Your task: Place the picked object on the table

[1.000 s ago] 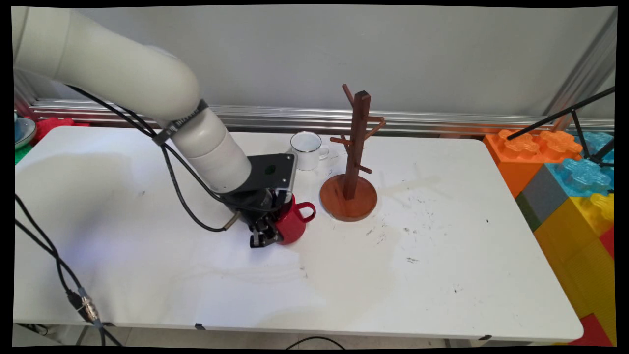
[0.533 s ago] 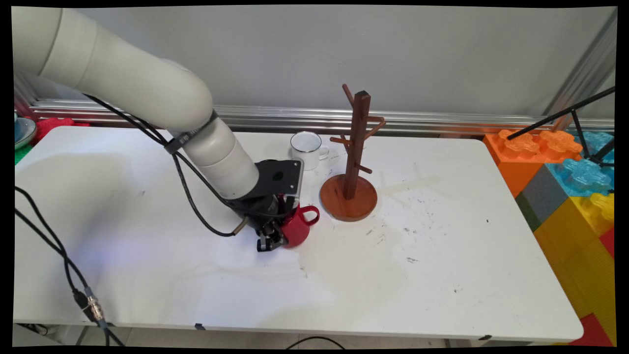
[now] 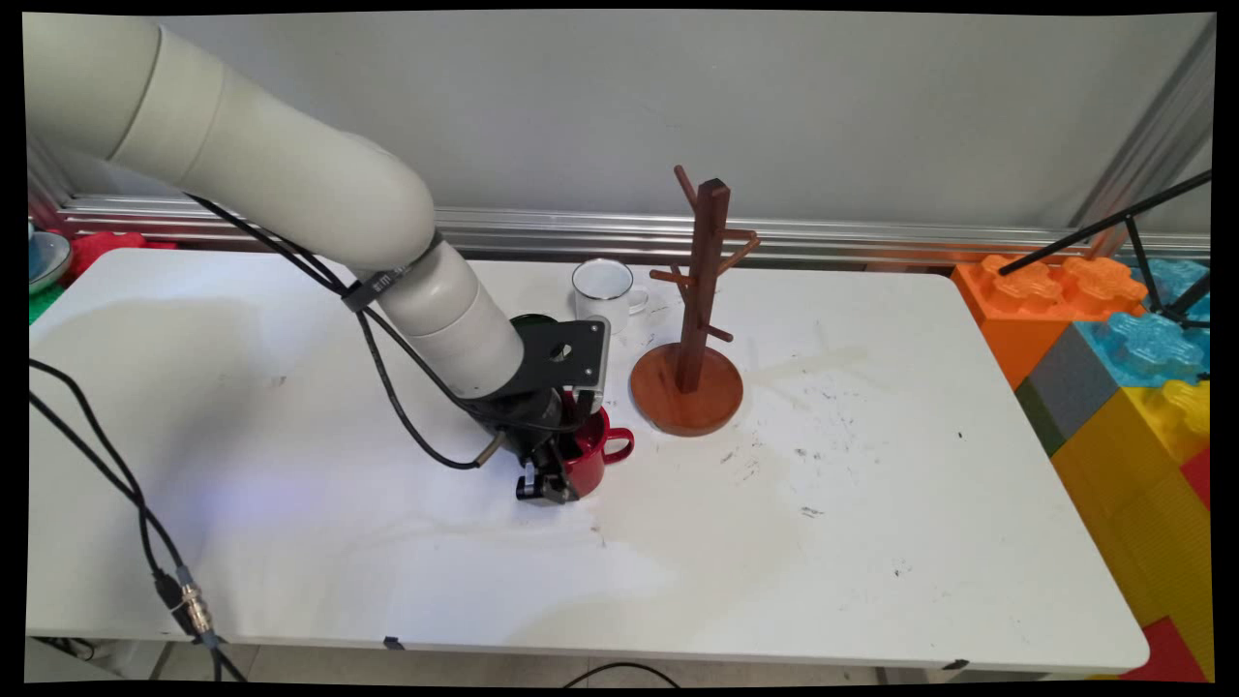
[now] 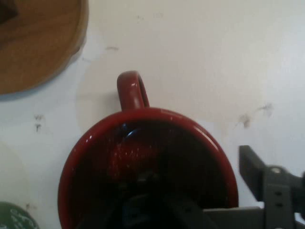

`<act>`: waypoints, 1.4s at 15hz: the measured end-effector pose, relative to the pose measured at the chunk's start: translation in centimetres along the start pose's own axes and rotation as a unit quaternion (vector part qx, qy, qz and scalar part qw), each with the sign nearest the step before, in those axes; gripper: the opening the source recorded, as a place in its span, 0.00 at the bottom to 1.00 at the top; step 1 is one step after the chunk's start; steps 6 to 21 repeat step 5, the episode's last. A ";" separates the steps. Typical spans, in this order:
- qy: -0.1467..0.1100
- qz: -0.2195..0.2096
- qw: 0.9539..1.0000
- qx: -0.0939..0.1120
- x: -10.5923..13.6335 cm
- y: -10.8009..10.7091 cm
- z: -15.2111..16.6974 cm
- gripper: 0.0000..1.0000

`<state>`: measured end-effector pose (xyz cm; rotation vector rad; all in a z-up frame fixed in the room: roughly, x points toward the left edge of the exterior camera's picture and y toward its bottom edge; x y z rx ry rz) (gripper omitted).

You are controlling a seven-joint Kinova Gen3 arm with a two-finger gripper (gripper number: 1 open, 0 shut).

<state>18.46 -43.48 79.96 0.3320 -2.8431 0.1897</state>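
Red glossy mug [image 3: 592, 453] now sits upright, closer to the round wooden base of the peg tree [image 3: 689, 379]; black gripper [image 3: 554, 474] clamps its rim, one finger inside, one outside.

Mug [image 3: 589, 455] left of rack [image 3: 689, 368], cup [image 3: 604, 293] behind.

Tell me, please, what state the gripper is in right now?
Gripper: closed on the rim of the red ceramic mug, one finger inside, one outside.
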 end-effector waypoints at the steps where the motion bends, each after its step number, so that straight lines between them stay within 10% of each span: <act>1: 0.004 0.000 1.000 -0.001 0.1 0.0 0.1 1.00; 21: 0.021 -0.001 1.000 -0.005 0.5 0.2 -0.2 1.00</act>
